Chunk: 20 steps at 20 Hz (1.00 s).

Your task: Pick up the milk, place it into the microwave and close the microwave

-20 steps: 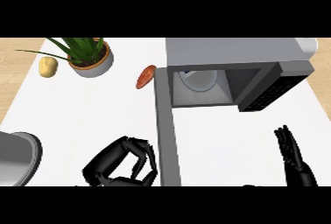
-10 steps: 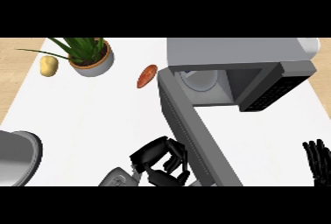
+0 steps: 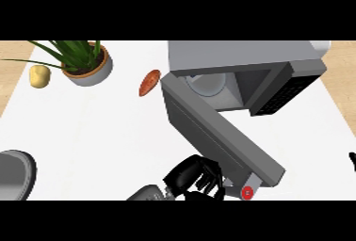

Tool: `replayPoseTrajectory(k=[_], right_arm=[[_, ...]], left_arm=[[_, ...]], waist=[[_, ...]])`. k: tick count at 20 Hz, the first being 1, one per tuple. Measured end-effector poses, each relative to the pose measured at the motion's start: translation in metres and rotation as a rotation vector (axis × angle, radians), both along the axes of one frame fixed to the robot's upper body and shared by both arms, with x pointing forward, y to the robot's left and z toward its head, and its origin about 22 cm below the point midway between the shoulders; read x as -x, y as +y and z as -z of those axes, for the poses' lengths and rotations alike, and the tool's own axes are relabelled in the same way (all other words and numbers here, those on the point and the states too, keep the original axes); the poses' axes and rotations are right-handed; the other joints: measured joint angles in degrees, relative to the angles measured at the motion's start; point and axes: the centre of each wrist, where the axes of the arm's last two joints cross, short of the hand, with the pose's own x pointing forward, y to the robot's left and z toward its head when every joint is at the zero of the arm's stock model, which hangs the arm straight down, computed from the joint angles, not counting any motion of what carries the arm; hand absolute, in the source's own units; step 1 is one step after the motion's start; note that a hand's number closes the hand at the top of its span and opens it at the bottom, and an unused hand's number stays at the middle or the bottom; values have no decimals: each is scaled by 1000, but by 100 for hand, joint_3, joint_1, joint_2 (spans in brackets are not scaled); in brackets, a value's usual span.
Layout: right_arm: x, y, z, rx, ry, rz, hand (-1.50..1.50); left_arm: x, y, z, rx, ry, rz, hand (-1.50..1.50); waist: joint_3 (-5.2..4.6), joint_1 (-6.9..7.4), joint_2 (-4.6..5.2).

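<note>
My left hand [image 3: 195,178], fingers curled and holding nothing, presses the grey microwave door [image 3: 219,136] to swing it shut.

The grey microwave [image 3: 243,70] sits at upper right, its door [image 3: 219,134] swung partway open diagonally toward lower centre, white milk [image 3: 207,84] inside.

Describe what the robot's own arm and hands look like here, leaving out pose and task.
The left hand is glossy black, with thick rounded fingers. A short grey forearm segment joins it at the view's lower edge. Of the right hand, only a thin black sliver shows at the right edge. No cables are visible.
</note>
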Motion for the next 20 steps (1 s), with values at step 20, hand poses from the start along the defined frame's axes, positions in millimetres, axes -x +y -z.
replayPoseTrajectory(k=[20], right_arm=[[-15, 0, -53, 4, -65, -212, -150]], left_arm=[[-40, -26, -51, 307, -62, -332, 150]], waist=[[-34, -767, 221]])
